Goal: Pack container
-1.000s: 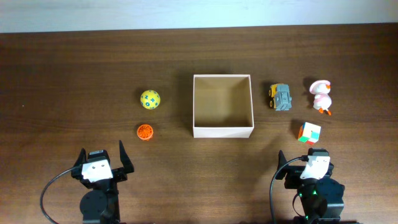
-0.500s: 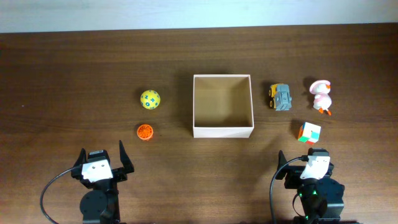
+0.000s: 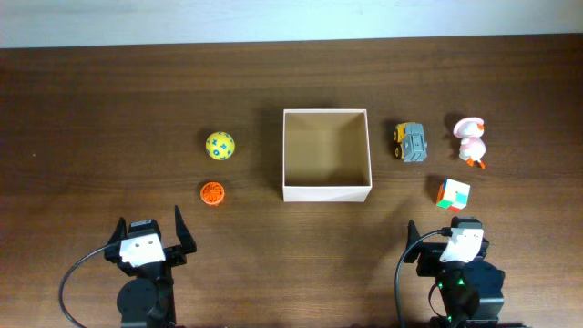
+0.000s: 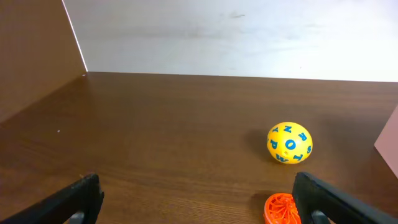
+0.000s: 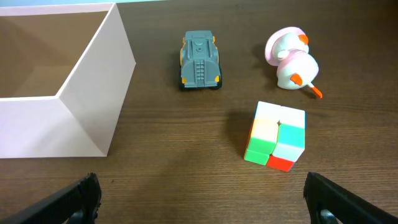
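The container is a square cardboard box with white walls and a tan inside, at the table's middle; its corner shows in the right wrist view. Left of it lie a yellow ball and an orange wheel-like toy. Right of it lie a grey toy truck, a pink-white duck and a colour cube. My left gripper and right gripper are open and empty near the front edge.
The dark wooden table ends at a white wall at the back. Black cables loop by both arm bases at the front.
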Action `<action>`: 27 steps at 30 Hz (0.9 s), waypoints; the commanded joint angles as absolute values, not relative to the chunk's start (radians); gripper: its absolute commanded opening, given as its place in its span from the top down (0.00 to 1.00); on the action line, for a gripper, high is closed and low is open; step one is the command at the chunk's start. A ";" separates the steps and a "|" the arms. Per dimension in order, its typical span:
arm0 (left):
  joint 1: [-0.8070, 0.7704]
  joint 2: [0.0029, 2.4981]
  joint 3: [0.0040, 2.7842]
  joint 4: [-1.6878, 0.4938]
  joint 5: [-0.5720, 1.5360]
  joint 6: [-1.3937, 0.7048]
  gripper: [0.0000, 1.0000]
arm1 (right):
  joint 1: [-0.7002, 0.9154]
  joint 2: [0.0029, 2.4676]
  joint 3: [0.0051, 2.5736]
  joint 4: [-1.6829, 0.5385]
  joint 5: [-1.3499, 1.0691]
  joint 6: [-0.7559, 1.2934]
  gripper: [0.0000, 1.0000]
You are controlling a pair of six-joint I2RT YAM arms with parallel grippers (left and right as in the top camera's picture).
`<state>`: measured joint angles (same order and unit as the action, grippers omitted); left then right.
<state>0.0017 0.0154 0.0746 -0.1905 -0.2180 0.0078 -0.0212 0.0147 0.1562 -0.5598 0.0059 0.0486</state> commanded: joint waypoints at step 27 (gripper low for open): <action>0.008 0.254 0.364 -0.301 -0.095 -0.022 0.01 | -0.028 0.215 0.430 -0.529 -0.205 0.150 0.01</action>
<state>0.0017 0.1612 0.2512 -0.3046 -0.1047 -0.0013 -0.0212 0.1307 0.3168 -0.5182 -0.2005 0.1780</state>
